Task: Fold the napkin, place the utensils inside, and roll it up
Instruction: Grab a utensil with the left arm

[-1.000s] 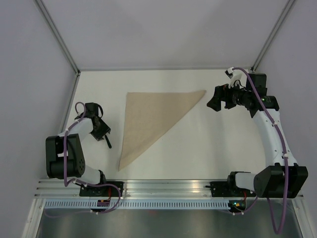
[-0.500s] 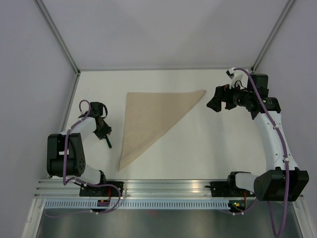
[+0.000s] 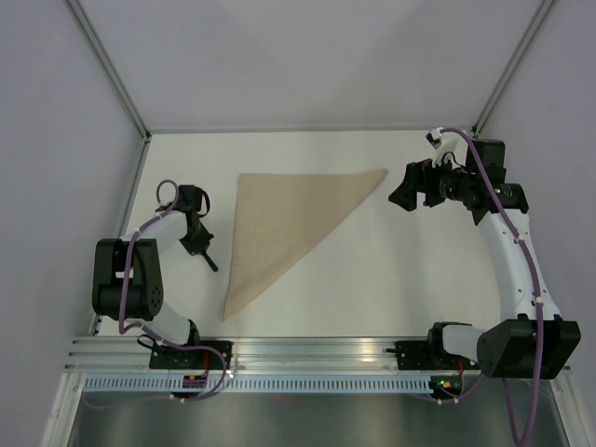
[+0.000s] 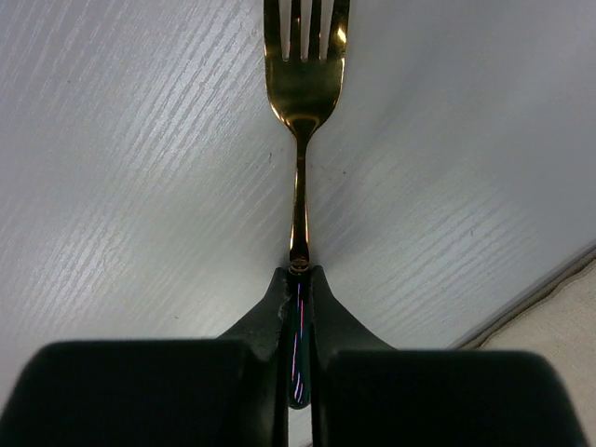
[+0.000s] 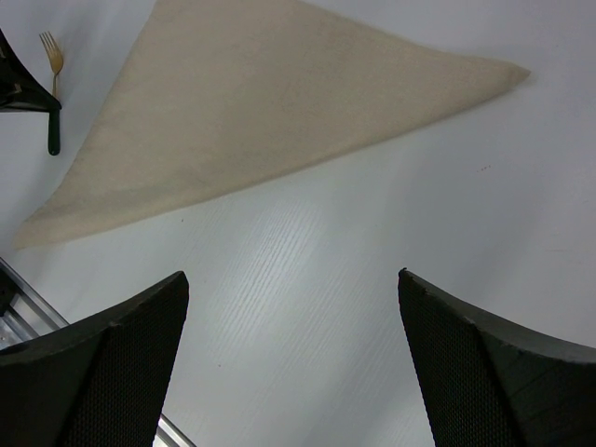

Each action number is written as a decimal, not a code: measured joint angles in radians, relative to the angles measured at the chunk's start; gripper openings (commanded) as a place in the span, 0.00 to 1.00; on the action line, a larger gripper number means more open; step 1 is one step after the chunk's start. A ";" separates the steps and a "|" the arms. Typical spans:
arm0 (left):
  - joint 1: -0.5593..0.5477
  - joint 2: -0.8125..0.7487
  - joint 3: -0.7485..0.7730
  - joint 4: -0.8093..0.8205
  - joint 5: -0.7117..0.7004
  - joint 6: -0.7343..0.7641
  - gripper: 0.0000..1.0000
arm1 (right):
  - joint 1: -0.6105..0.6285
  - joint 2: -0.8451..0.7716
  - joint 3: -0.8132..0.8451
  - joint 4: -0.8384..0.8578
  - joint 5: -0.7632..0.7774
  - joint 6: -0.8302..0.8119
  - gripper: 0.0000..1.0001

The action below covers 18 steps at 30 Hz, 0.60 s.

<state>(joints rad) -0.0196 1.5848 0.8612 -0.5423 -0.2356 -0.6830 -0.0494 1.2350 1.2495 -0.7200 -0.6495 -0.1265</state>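
Over on the left, the left gripper (image 3: 197, 244) has its jaws pressed together on the fork (image 4: 300, 93), pinching it right where the gold neck meets the dark handle. From the wrist view the tines point straight ahead of the fingers, shiny gold, while the near-black handle runs back between them. Whether the fork is off the white table (image 3: 372, 279) I cannot tell.

Just to that gripper's right lies the napkin (image 3: 279, 219): plain beige cloth, matte, folded into a triangle and flat on the table. One long edge runs beside the fork, one point reaches toward the arm bases, and another stretches out to the right. No part of it touches the fork.

On the right, the right gripper (image 3: 405, 191) hangs above the table with its fingers spread wide and nothing between them. The napkin's right-hand tip is near it and the cloth stretches away ahead of it.
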 measured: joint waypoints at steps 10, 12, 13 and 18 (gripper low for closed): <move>0.000 0.001 0.093 -0.083 0.035 0.114 0.02 | -0.003 0.000 -0.002 0.000 0.000 -0.001 0.98; 0.000 -0.010 0.145 -0.093 0.050 0.156 0.02 | -0.003 0.000 -0.006 0.001 0.001 -0.001 0.98; -0.001 -0.021 0.173 -0.095 0.064 0.184 0.02 | -0.003 0.000 -0.010 0.002 0.002 -0.001 0.98; -0.069 -0.087 0.295 -0.097 0.099 0.326 0.02 | -0.006 0.010 -0.017 0.002 0.017 -0.001 0.98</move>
<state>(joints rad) -0.0887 1.4982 1.1561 -0.6395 -0.1368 -0.3569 -0.0551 1.2453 1.2327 -0.7181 -0.6323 -0.1276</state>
